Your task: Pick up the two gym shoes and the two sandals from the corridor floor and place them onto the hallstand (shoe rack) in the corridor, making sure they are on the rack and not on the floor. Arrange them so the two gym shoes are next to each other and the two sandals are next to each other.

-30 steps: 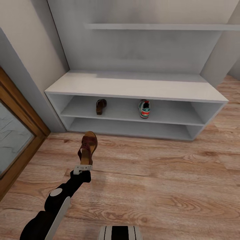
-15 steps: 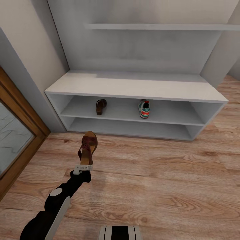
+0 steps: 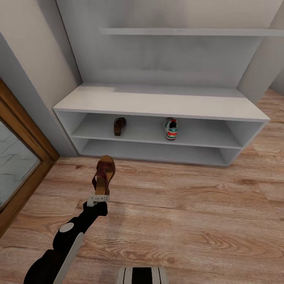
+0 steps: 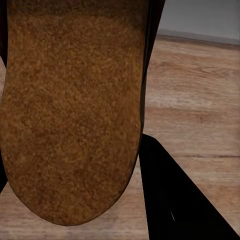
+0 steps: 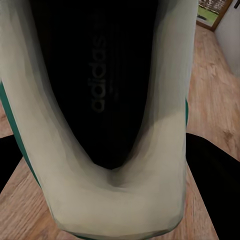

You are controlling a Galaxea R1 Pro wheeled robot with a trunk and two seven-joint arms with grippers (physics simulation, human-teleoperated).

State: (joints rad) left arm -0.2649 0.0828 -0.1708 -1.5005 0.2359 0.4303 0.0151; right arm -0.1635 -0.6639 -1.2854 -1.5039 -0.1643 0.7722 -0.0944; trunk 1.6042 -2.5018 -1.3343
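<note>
Left gripper (image 3: 101, 196) clamped on sandal (image 3: 104, 176) heel, shy of rack (image 3: 157, 103) front edge; risks clipping shelf lip, landing apart from mate (image 3: 119, 126).

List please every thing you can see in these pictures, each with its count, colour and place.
Sandals: two, dark brown; one on the rack's upper shelf, one held in the left gripper.
Sneakers: two, cream-white with green; one on the upper shelf, one close before the right wrist camera.
Shoe rack: one, white, against the wall.
Wall shelf: one, white, above the rack.
Floor: light brown wood.
Left gripper: one, black and white, lower left.
</note>
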